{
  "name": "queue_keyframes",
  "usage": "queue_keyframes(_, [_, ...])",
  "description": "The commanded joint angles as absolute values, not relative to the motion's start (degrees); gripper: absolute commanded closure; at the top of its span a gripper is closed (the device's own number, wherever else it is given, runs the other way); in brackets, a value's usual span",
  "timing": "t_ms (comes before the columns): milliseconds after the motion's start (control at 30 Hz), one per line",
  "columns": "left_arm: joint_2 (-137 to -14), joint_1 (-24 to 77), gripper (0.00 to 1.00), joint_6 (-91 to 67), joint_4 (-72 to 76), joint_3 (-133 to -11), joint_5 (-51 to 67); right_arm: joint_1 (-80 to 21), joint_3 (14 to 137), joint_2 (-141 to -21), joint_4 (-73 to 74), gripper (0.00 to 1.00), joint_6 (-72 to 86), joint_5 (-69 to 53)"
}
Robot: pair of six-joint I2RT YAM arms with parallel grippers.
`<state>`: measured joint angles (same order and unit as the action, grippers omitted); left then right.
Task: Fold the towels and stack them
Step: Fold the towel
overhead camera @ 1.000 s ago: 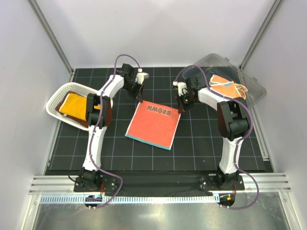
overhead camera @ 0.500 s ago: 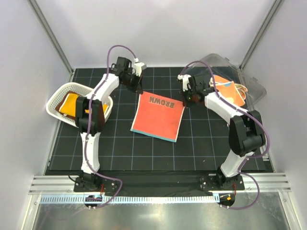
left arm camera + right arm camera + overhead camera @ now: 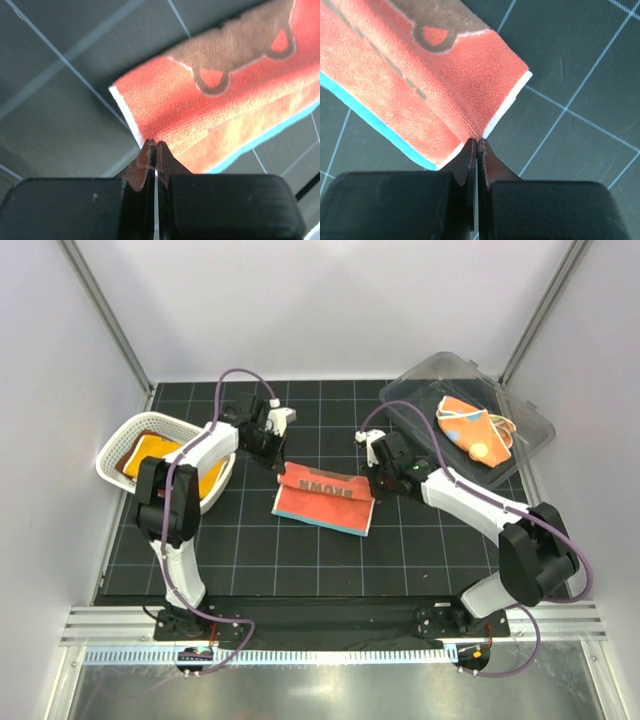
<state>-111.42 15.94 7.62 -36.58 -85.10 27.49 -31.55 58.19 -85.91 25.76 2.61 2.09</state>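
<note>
The red-orange towel (image 3: pixel 323 500) with blue edge and brown lettering lies mid-mat, its far half folded over toward the front. My left gripper (image 3: pixel 281 468) is shut on its far left corner (image 3: pixel 150 135). My right gripper (image 3: pixel 377 480) is shut on its far right corner (image 3: pixel 482 131). Both hold the folded-over edge low over the towel. A yellow-orange towel on a rust-brown one (image 3: pixel 160 455) sits in the white mesh basket (image 3: pixel 112 453). An orange, blue-spotted towel (image 3: pixel 472 430) lies in the clear plastic bin (image 3: pixel 520 410).
The black grid mat (image 3: pixel 420 550) ends at a metal rail (image 3: pixel 330 625) in front. The basket stands at the left edge and the bin at the back right. White walls close in the back and sides.
Both grippers have carried the towel's far edge toward the front, so the flat towel is now folded over itself. Both arms have swung nearer.
</note>
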Motion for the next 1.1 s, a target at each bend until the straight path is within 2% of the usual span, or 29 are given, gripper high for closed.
queue_keyframes(0, [-104.25, 16.26, 1.0, 6.68, -33.31, -81.49, 24.7, -31.99, 56.69, -81.92, 27.24, 0.99, 6.24, 5.01])
queue_keyframes(400, [-95.72, 17.23, 1.0, 4.13, -32.08, -69.79, 22.41, -32.61, 48.17, -77.08, 23.03, 0.99, 14.32, -2.9])
queue_keyframes(767, [-95.89, 18.98, 0.93, 3.16, -33.4, -66.27, 19.16, -33.31, 42.54, -74.88, 18.54, 0.96, 17.76, -6.59])
queue_keyframes(833, [-95.36, 19.07, 0.91, 2.99, -33.4, -66.18, 19.16, -33.4, 42.36, -74.88, 18.72, 0.93, 17.67, -6.42])
queue_keyframes(900, [-95.45, 19.16, 0.8, 2.9, -33.92, -65.92, 19.07, -33.4, 42.1, -74.62, 18.9, 0.91, 17.49, -6.15])
queue_keyframes(967, [-95.1, 19.33, 0.65, 2.73, -34.98, -66.18, 17.85, -33.4, 42.1, -74.53, 19.59, 0.89, 17.32, -5.98])
queue_keyframes(1000, [-94.58, 19.34, 0.64, 2.38, -35.24, -65.92, 17.75, -33.4, 42.71, -74.36, 20.3, 0.83, 17.23, -5.89])
queue_keyframes(1033, [-93.96, 19.34, 0.64, 2.03, -35.07, -65.92, 15.75, -33.4, 43.15, -74.27, 22.04, 0.8, 17.23, -5.02])
queue_keyframes(1067, [-92.56, 19.34, 0.59, 1.06, -34.89, -66.09, 14.86, -33.4, 43.76, -74.09, 23.19, 0.78, 17.4, -4.49])
